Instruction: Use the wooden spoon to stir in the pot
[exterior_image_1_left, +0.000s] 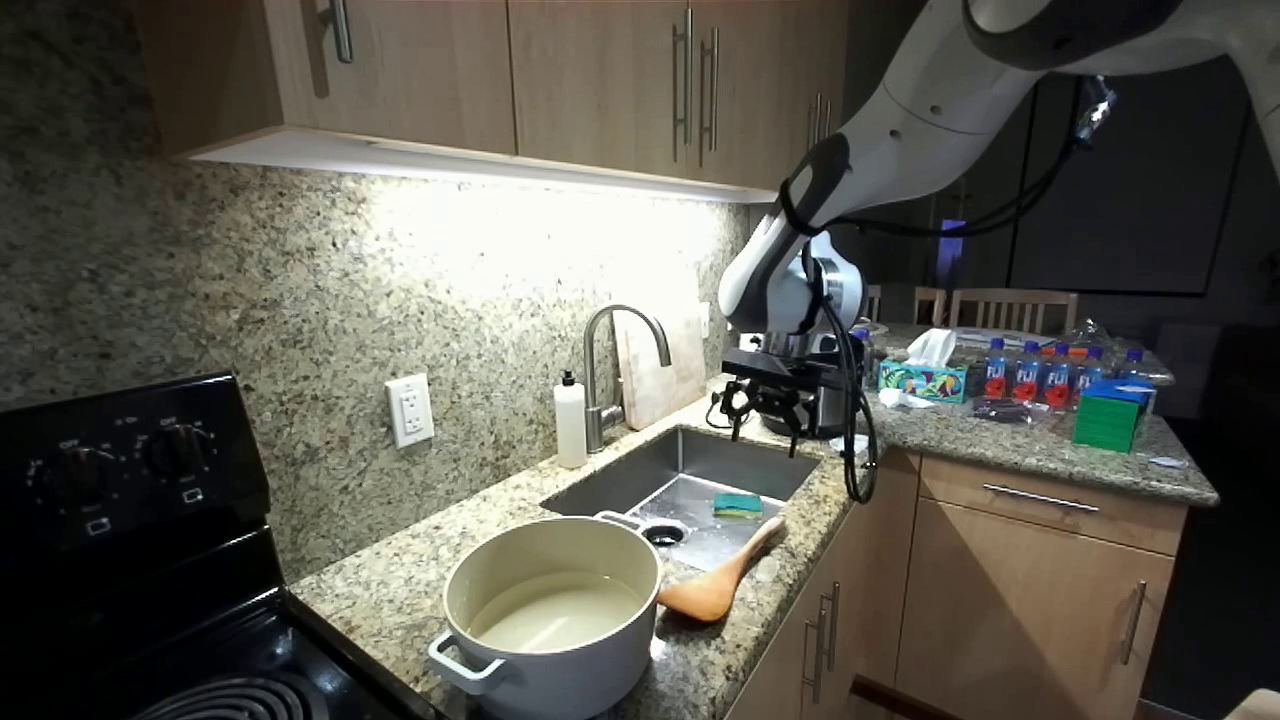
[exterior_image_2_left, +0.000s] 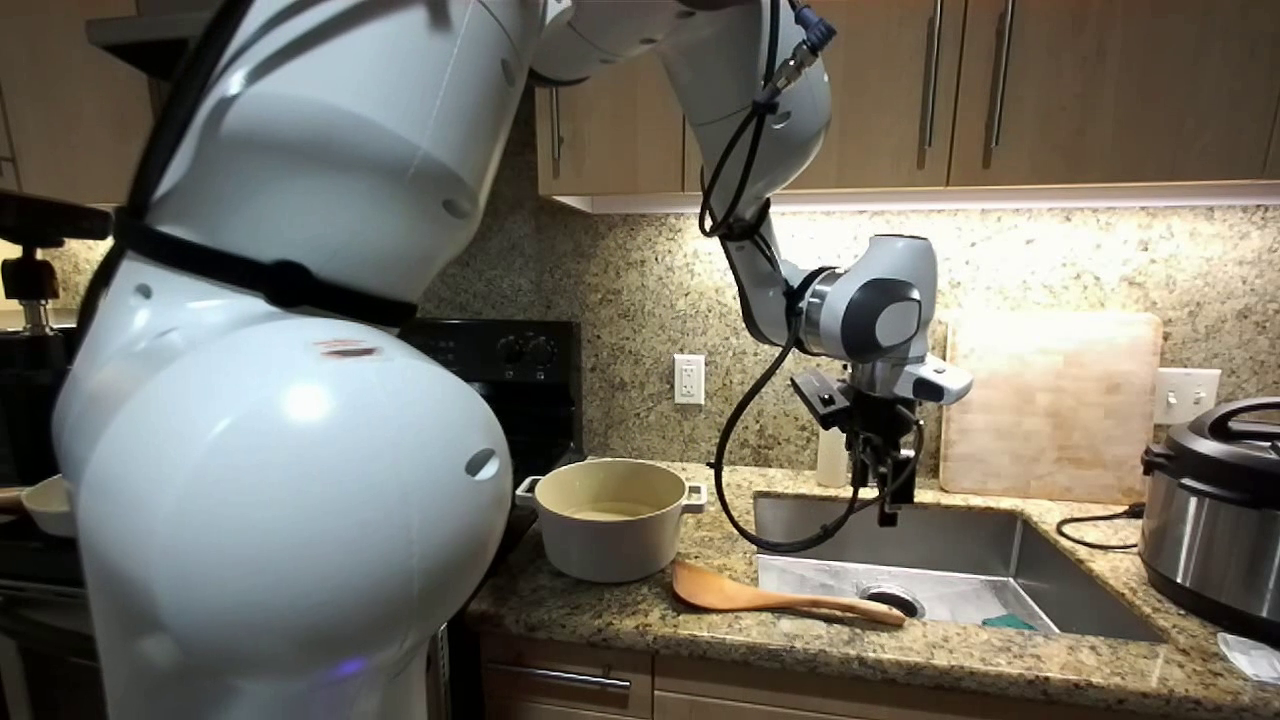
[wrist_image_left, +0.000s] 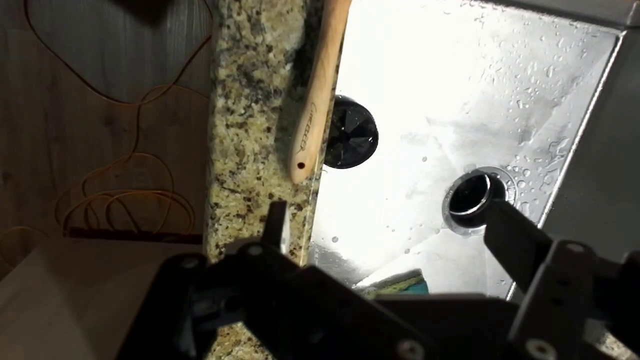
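The wooden spoon (exterior_image_1_left: 706, 594) lies on the counter strip between the sink and the front edge, its bowl beside the pot. In the wrist view only the pale handle (wrist_image_left: 320, 100) shows. The cream-white pot (exterior_image_2_left: 610, 548) stands upright between the stove and the sink; in an exterior view its pale inside (exterior_image_1_left: 555, 610) has a glint like clear liquid. Above the sink hangs my gripper (exterior_image_1_left: 765, 442), pointing down and clear of the spoon. In the wrist view the gripper (wrist_image_left: 387, 212) is open, its black fingers wide apart with nothing between them. Spoon and pot are free of it.
Below the gripper is the steel sink (exterior_image_2_left: 810, 575), holding a green sponge (exterior_image_1_left: 737, 504). Behind it stand the faucet (exterior_image_1_left: 590, 375), a soap bottle (exterior_image_1_left: 570, 425) and a cutting board (exterior_image_2_left: 1050, 410). A steel cooker (exterior_image_2_left: 1205, 535) sits past the sink; cabinets (exterior_image_1_left: 600, 80) hang overhead.
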